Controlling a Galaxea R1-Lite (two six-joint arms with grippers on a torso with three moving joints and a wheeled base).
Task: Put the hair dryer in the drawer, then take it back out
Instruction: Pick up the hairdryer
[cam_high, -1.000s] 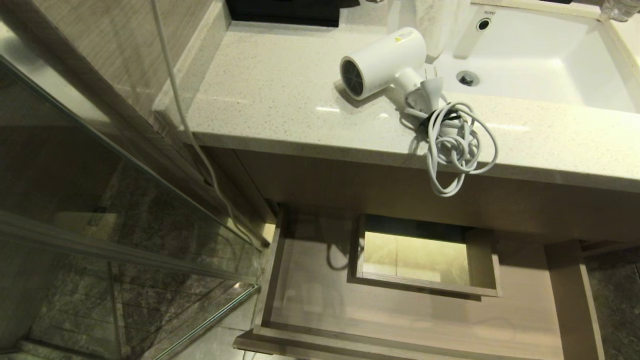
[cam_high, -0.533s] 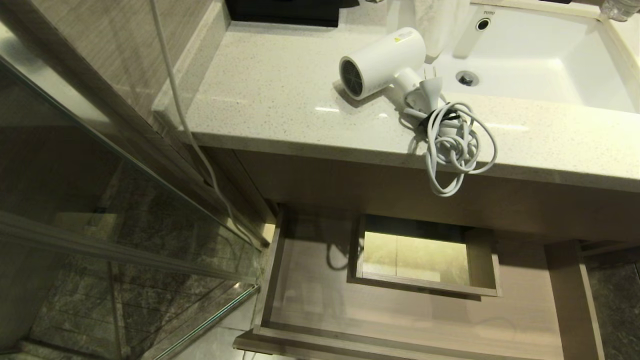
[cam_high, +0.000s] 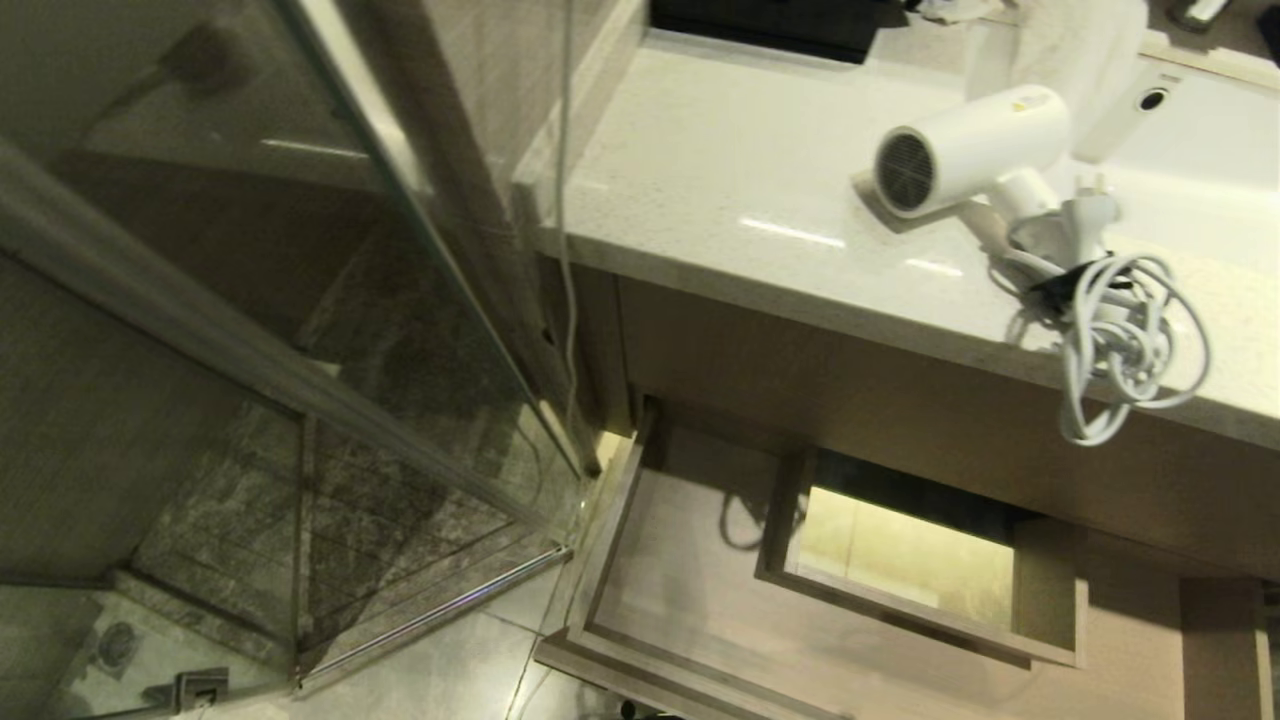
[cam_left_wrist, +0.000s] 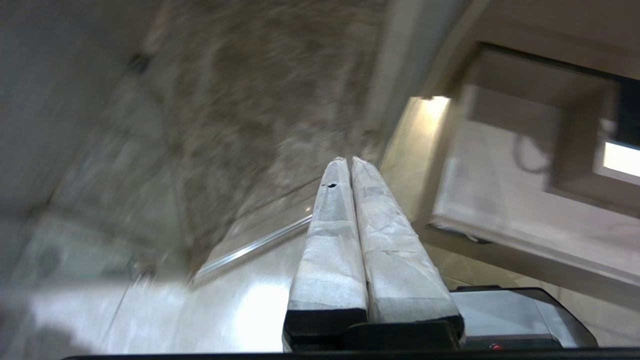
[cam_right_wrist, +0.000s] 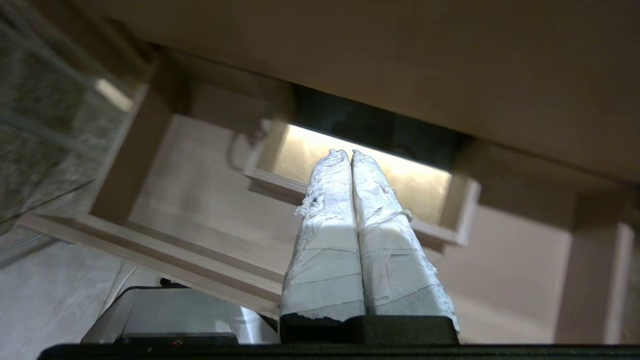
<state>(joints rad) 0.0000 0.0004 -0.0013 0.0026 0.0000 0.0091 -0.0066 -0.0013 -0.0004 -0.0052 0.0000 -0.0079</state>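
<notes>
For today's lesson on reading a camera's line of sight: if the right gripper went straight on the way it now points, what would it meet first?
Probably the drawer. The shut right gripper points at the boxed cut-out in the drawer's rear middle, so it would likely meet its rim or pass into the opening; depth is unclear.

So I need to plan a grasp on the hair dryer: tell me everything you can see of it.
The hair dryer is small, white and looks like smooth plastic. It lies on its side on the speckled counter beside the sink, its short fat barrel showing a round dark grille toward the counter's left. A small yellow label sits on the barrel. The slim handle runs toward the front edge, ending in a loosely bundled white cord whose loops overhang that edge; the plug rests near the handle. Nothing grips it.
</notes>
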